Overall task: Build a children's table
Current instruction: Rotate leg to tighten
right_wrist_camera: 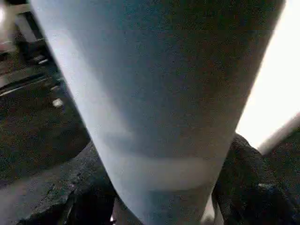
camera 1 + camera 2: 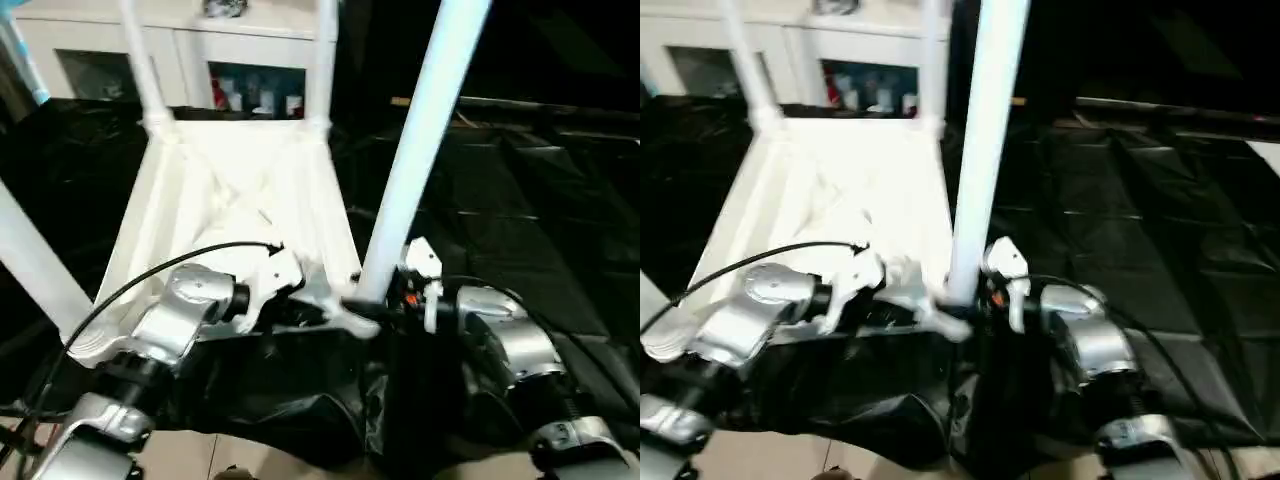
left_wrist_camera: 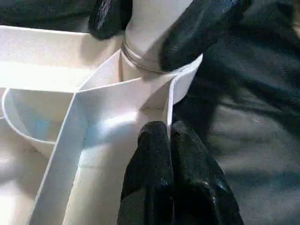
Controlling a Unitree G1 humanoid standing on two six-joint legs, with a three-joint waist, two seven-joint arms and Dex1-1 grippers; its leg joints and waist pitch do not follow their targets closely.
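Children's table top (image 2: pixel 235 200) is lying upside down on black sheeting (image 2: pixel 520 210), its ribbed underside facing up, with the near corner being worked between the two grippers. Two legs (image 2: pixel 322 60) are standing upright in the far corner sockets, and another leg (image 2: pixel 30 265) is rising at the near left corner. A fourth leg (image 2: pixel 420 140) is being held at the near right corner, leaning slightly to the right, its lower end seated at the corner socket (image 3: pixel 150 61). The right gripper (image 3: pixel 154 28) is being clamped on this leg just above the socket, one black finger (image 3: pixel 201 28) on each side of the round shaft. The left gripper (image 3: pixel 169 173) is being pinched on the thin rim wall (image 3: pixel 169 101) of the table top just beside that socket, its two fingers pressed together with the wall's edge between them. In the right wrist view the leg (image 1: pixel 159 93) is standing directly in front of the camera, with dark finger pads (image 1: pixel 253 178) flanking its base. A white cabinet (image 2: pixel 230 60) with glass doors is standing behind the table top.
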